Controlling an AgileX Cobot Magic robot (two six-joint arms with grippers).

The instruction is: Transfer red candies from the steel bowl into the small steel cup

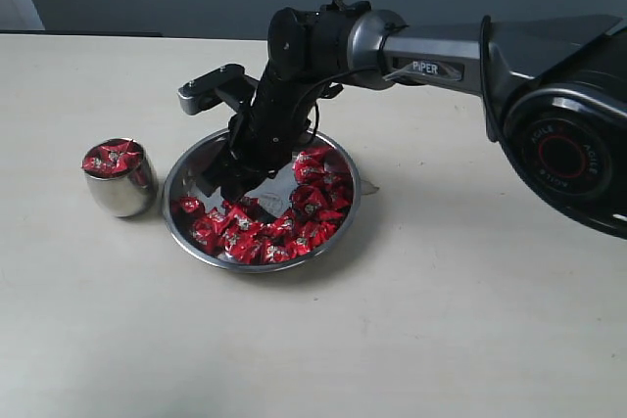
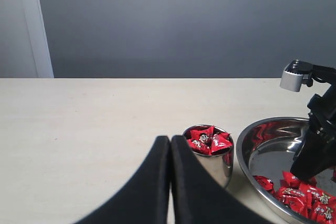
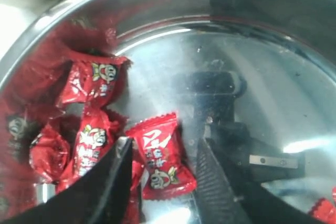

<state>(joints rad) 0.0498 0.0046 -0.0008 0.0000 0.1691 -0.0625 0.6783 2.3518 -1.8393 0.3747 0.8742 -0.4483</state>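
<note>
One steel bowl [image 1: 201, 165]; one steel cup [image 1: 116, 198]; many red candies [image 1: 260, 232].

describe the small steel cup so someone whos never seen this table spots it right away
On the pale table, find the wide steel bowl of red candies under the black arm. Beside it, on the exterior view's left, stands the small steel cup. It is far narrower, round-sided, and filled to the brim with candies.

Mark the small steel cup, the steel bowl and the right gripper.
small steel cup [image 1: 119, 198], exterior view, on its rounded side wall
steel bowl [image 2: 273, 154], left wrist view, on its bare inner floor
right gripper [image 3: 163, 144], right wrist view, midway between its open fingertips
</note>
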